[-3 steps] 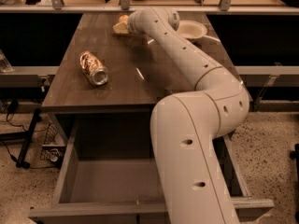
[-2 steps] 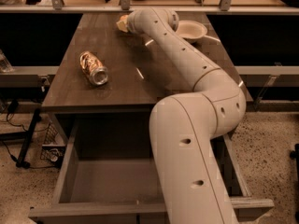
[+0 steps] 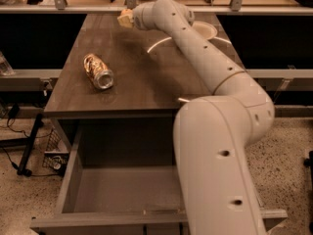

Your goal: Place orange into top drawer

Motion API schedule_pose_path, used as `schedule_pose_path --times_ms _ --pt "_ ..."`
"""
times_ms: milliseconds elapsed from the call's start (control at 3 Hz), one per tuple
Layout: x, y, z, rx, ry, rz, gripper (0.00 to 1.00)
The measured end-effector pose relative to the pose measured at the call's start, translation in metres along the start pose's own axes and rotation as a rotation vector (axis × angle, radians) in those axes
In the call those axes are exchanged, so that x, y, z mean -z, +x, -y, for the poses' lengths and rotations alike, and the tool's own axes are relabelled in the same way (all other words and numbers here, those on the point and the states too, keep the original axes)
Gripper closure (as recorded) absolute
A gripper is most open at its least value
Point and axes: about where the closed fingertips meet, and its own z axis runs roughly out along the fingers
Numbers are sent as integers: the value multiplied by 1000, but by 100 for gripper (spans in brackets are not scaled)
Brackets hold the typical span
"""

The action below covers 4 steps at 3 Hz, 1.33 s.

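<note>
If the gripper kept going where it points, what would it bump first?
Likely nothing: the gripper, at the far end of the table, points left, where the way looks free. The can lies nearer. Depth is unclear.

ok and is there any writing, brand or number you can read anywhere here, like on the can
No text can be read here.
The crushed can on the table: print too blurred to read.
The gripper at the table's far end, the white bowl, the open drawer: no markings visible.
</note>
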Motion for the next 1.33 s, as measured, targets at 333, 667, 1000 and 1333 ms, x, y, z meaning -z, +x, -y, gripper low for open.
schedule_pose_path --times_ms 333,667,1000,1333 --pt "35 -8 -19 9 -80 24 100" --pt "86 -20 -26 16 -108 70 100" --pt "173 -8 -39 51 -106 93 100" --pt "222 14 -48 81 -100 83 100"
